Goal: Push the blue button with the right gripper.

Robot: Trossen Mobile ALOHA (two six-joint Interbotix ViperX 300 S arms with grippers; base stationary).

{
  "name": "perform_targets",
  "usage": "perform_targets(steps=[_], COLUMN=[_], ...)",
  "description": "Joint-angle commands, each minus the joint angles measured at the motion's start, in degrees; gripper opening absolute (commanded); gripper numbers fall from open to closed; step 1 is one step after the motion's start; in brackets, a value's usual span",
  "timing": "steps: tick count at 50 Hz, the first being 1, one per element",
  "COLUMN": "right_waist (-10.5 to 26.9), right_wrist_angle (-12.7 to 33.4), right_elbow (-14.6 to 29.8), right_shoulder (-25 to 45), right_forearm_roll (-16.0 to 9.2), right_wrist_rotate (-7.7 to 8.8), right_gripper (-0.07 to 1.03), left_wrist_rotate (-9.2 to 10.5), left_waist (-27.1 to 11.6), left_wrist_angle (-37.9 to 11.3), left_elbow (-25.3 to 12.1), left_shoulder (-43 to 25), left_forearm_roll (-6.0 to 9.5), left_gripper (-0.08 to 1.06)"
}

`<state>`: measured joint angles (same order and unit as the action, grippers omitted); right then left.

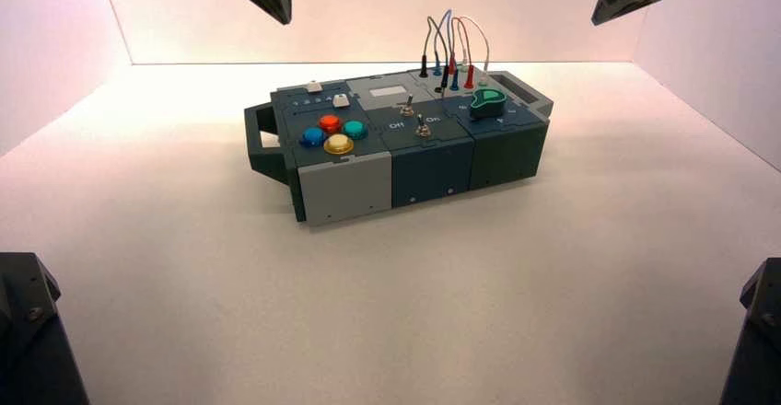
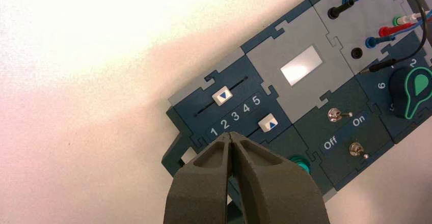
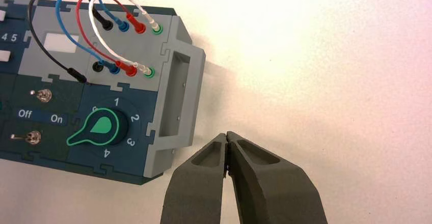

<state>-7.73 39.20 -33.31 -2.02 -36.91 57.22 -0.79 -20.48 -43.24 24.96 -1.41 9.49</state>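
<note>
The blue button [image 1: 312, 136] sits at the left front of the cluster on the box's [image 1: 345, 189] left end, beside the red [image 1: 330, 122], teal [image 1: 355, 130] and yellow [image 1: 338, 144] buttons. My right gripper [image 1: 603, 16] hangs high just to the right of and above the box. In the right wrist view this gripper [image 3: 226, 135] is shut on nothing, over bare table beside the box's grey handle end [image 3: 176, 96]; the blue button is out of that view. My left gripper [image 2: 232, 135] is shut and empty above the slider end, its fingers hiding the blue button.
The box also bears two sliders [image 2: 222, 95] numbered 1 to 5, two toggle switches [image 3: 45, 95] marked Off and On, a teal teardrop knob [image 3: 102, 127] and plugged wires [image 1: 451, 46]. Black corner mounts [image 1: 28, 331] stand at the near left and right. White walls enclose the table.
</note>
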Motion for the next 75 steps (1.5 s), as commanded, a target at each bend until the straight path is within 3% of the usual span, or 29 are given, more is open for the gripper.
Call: perform_targets(steps=[1,14,21,39,45,52,59,62,63,66,69,73,75], right_waist=[0.2,0.2,0.6,8.9,12.0,15.7,20.0,21.9,22.3,24.3,26.3,28.9,30.1], right_wrist_angle=[-0.2,-0.2,0.3,0.4,-0.2,-2.3,-3.1,-2.5,-2.3,-0.4,1.4,3.7,4.7], right_elbow=[1.2,1.2,0.9,0.1,-0.1,0.1,0.4,0.7,0.8,1.6,2.5,3.3,3.9], right_shoulder=[-0.9,-1.9,-3.0,-6.1,-7.0,-7.7,-8.3,-8.3,-8.3,-8.4,-8.5,-8.8,-8.9], right_forearm_roll=[-0.4,-0.4,-0.4,0.4,2.4,6.2,13.4,18.0,18.8,23.5,26.9,30.2,30.6], right_wrist_rotate=[-0.18,-0.26,-1.58,-3.96,-8.09,-14.77,-23.73,-28.56,-29.36,-33.75,-36.83,-39.55,-40.17], right_gripper=[-0.02,-0.02,-0.02,-0.02,-0.02,-0.02,-0.02,-0.02,-0.02,-0.02,-0.02,-0.02,-0.02], left_wrist_rotate=[-0.09,0.0,0.0,0.0,0.0,0.18,0.18,0.18,0.18,0.18,0.18,0.18,0.18], left_waist=[0.2,0.2,0.2,0.4,1.2,2.6,3.4,3.6,3.7,3.9,3.9,3.9,3.9], left_wrist_angle=[0.3,0.3,0.4,0.3,0.3,-0.1,-0.3,-0.4,-0.5,-1.1,-1.6,-2.3,-2.5], left_elbow=[-1.3,-1.2,-1.2,-0.8,-0.8,-0.9,-0.9,-1.0,-1.0,-1.1,-1.3,-1.6,-1.8], left_shoulder=[1.1,1.8,2.7,4.5,4.8,4.8,4.7,4.5,4.5,4.0,3.5,2.8,2.5], left_forearm_roll=[0.09,0.09,0.09,0.09,0.09,0.18,0.53,0.79,0.88,1.14,1.41,1.58,1.67], left_gripper=[-0.03,-0.03,-0.03,-0.03,-0.03,-0.03,-0.03,-0.03,-0.03,-0.03,-0.03,-0.03,-0.03])
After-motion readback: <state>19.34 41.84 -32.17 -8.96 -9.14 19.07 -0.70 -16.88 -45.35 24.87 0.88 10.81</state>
